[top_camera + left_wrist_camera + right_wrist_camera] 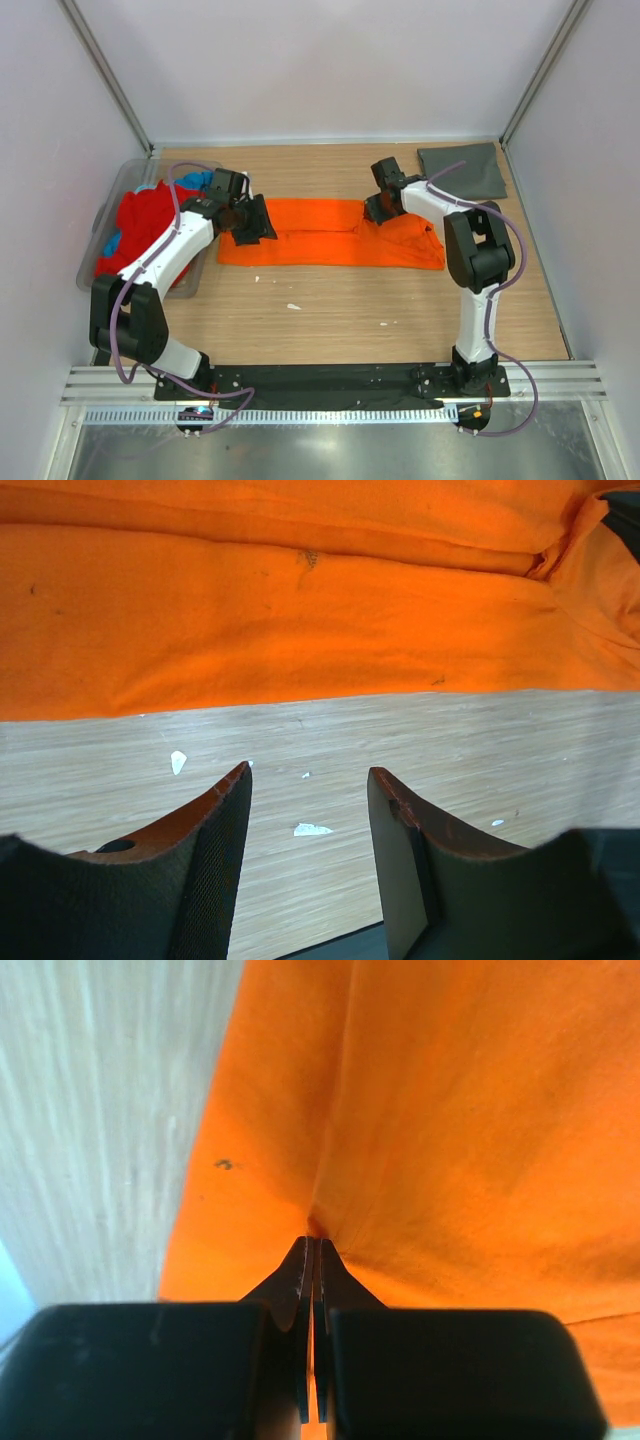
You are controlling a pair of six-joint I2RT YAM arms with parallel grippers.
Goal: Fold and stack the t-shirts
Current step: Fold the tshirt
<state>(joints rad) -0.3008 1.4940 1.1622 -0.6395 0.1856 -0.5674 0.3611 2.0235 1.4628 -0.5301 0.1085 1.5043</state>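
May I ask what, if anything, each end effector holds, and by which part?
The right end effector is shut on the orange t-shirt, pinching a fold near its far edge; the left end effector is open, holding nothing.

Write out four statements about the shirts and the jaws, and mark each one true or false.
1. The right jaws are shut on the orange t-shirt. True.
2. The left jaws grip the orange t-shirt. False: they stand open and hold nothing, with bare table showing between them.
3. The dark grey t-shirt lies at the far right corner of the table, apart from the orange one. True.
4. The red t-shirt is spread flat on the table. False: it lies bunched in the clear tub at the left.
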